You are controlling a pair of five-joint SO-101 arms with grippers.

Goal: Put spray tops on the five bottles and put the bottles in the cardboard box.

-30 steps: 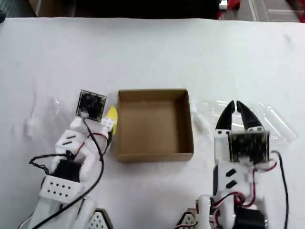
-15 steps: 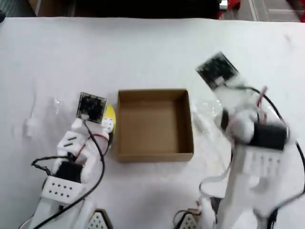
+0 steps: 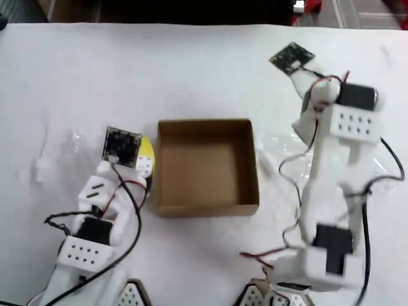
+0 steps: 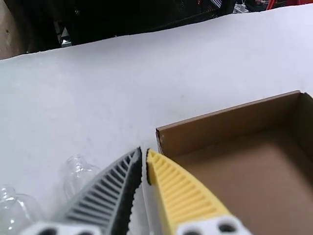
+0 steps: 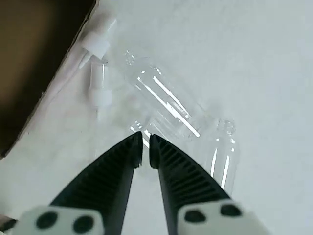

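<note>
The open cardboard box (image 3: 207, 166) sits mid-table with nothing inside. My left gripper (image 4: 144, 155), grey and yellow fingers shut on nothing, hovers just beside the box's (image 4: 234, 147) left wall; two clear bottles (image 4: 78, 169) lie past it. My right arm (image 3: 338, 127) is raised over the table right of the box. Its black gripper (image 5: 145, 139) is shut and empty, hanging above three clear bottles (image 5: 164, 100) lying on the cloth. Two white spray tops (image 5: 98, 41) lie between those bottles and the box corner (image 5: 34, 54).
White cloth covers the table (image 3: 191, 70), with free room behind the box. A white spray top (image 3: 42, 169) and a faint clear bottle (image 3: 76, 137) lie at the far left. Clear bottles (image 3: 376, 167) also lie by the right arm.
The right arm has lifted and stretched farther back over the bottles right of the box. The left arm has barely moved.
</note>
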